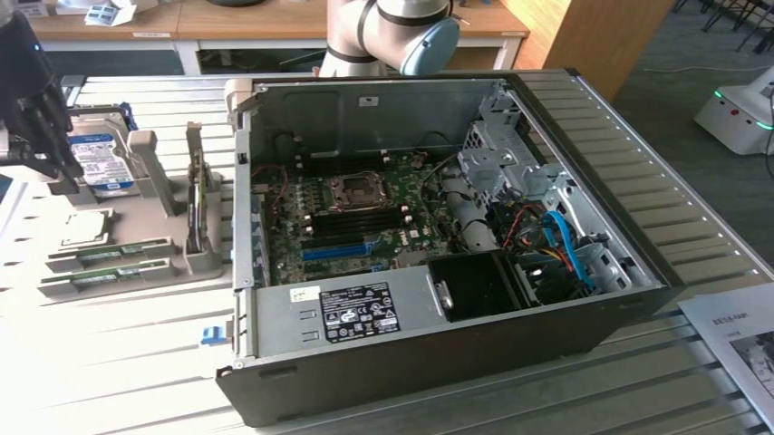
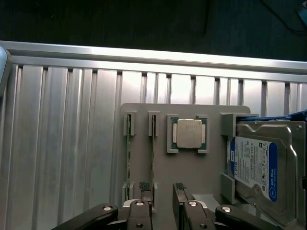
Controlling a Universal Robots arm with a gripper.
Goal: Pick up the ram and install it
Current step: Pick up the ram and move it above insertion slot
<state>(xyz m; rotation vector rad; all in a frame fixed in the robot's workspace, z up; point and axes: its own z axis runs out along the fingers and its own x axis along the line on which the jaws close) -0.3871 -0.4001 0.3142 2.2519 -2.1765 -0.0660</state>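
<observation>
Two green ram sticks stand on edge in a grey holder [image 2: 163, 165], one [image 2: 128, 158] beside the other [image 2: 152, 158]. In the exterior view they lie at the left of the table, at ram [image 1: 123, 248] and ram [image 1: 101, 275]. My gripper [image 2: 162, 188] hovers above the holder, open and holding nothing. One fingertip [image 2: 145, 186] is close beside the nearer stick's end, the other fingertip [image 2: 180, 186] is toward the processor chip. The gripper [image 1: 43, 149] hangs dark at the exterior view's far left. The open computer case [image 1: 581, 308] shows its motherboard [image 1: 362, 217].
A silver processor chip [image 2: 188, 134] sits in the holder next to the sticks. A hard drive [image 2: 261, 167] with a blue-white label stands at the holder's end, seen also as hard drive [image 1: 103, 159]. The ribbed metal table [image 2: 62, 143] stretches around. A paper sheet [image 1: 738, 335] lies by the case.
</observation>
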